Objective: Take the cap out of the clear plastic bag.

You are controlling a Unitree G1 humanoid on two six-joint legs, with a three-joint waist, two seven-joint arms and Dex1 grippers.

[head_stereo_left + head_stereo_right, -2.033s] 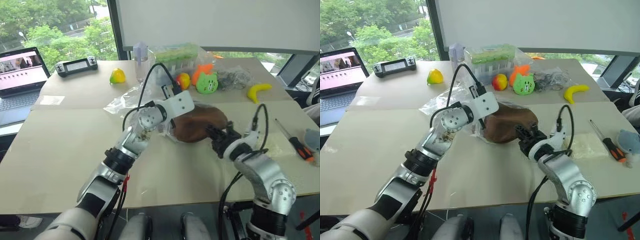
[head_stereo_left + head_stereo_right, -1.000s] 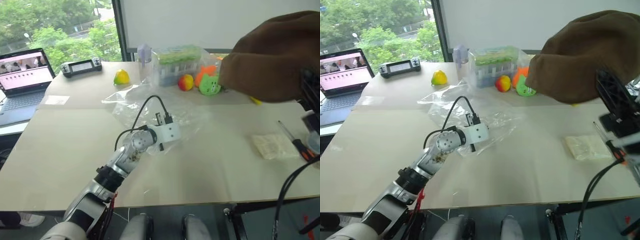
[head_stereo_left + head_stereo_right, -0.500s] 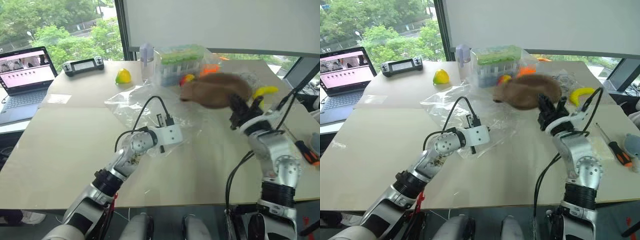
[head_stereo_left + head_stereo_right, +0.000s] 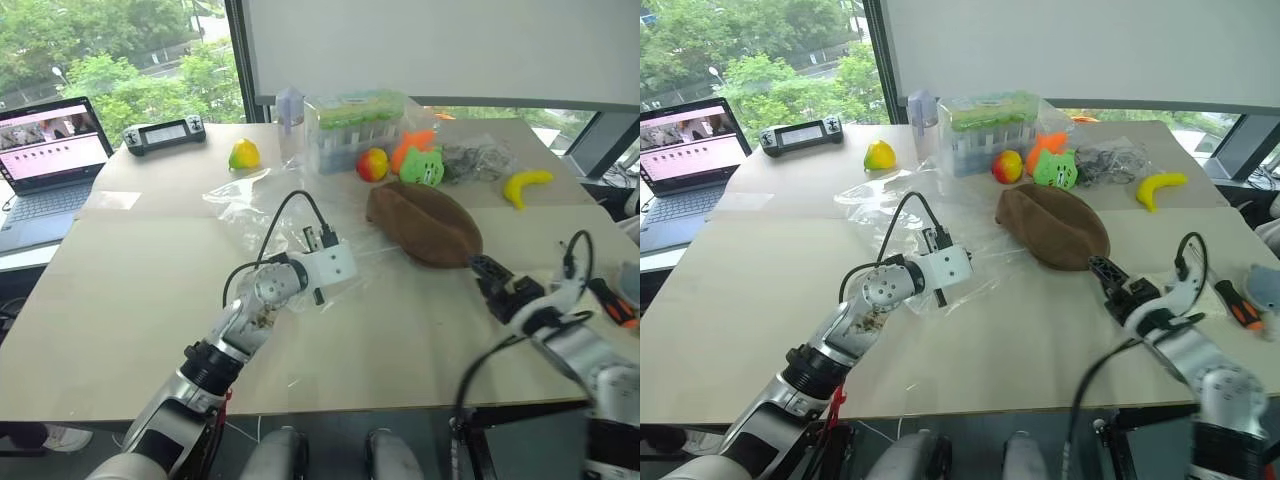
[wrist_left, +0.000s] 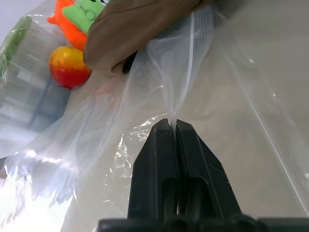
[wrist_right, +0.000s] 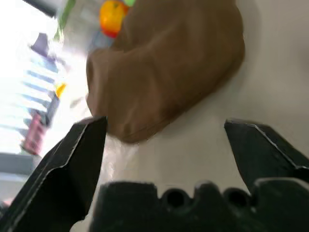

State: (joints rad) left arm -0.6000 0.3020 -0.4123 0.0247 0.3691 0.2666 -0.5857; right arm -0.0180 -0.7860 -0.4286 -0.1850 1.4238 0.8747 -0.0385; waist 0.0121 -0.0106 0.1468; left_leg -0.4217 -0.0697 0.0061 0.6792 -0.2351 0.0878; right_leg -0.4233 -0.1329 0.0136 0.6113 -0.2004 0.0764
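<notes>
1. The cap lay on the table, outside the clear plastic bag and just beside it.
2. The left gripper was clamped on the bag's film.
3. The right gripper stood wide apart and empty, near the cap.
4. The task looked essentially done.

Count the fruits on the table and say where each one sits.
3: a yellow-green fruit near the handheld controller, a red-yellow fruit beside the green toy, and a banana at the far right. Others may hide behind clutter.

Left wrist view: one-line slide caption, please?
Left gripper shut on the bag, cap lying outside it.
</notes>
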